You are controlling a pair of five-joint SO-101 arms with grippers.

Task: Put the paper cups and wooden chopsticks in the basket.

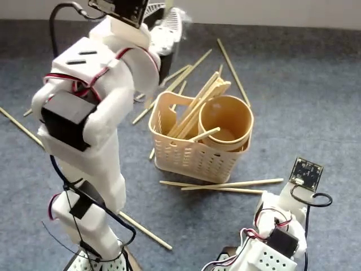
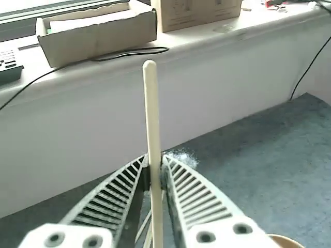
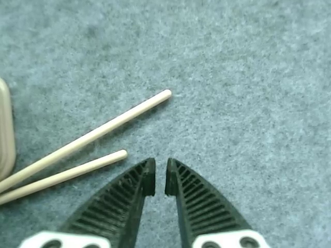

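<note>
The wooden chopstick [image 2: 151,119] pinched between the left gripper's [image 2: 155,161] jaws runs back past them and off the picture's edge, so its far end can't be seen. Beside one jaw's base, just a sliver of a paper cup [image 2: 283,241] rim peeks in. Ahead of the right gripper [image 3: 160,178], off to one side of its jaws, two chopsticks [image 3: 103,129] and a corner of the basket [image 3: 4,124] are cut off by the edge.
</note>
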